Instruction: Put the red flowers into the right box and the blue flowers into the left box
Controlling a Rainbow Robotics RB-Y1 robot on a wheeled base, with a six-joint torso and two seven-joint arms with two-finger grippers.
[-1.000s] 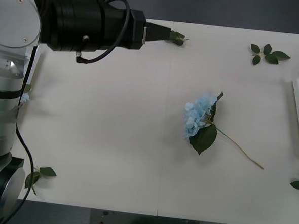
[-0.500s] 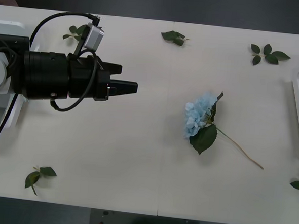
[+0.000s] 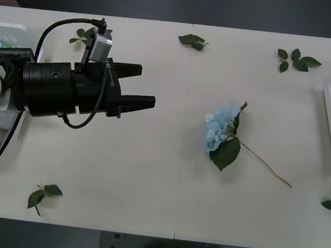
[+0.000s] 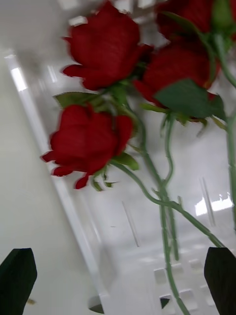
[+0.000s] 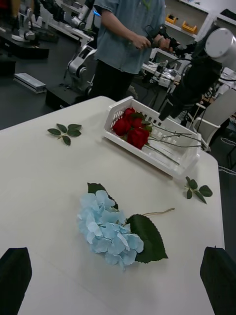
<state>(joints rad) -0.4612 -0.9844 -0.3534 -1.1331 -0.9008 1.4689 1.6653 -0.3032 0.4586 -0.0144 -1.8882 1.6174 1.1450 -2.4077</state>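
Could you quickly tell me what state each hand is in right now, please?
Left hand: open, empty, above the table and pointing toward the blue flower.
Right hand: open, empty, over the right box with red flowers.

The left arm (image 3: 55,89) is a black cylinder (looped black cable) ending in black fingers (image 3: 134,102).

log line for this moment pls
left gripper: open, above table, facing blue flower | right gripper: open over right box | red flowers: in right box | blue flower: on table, ungrasped
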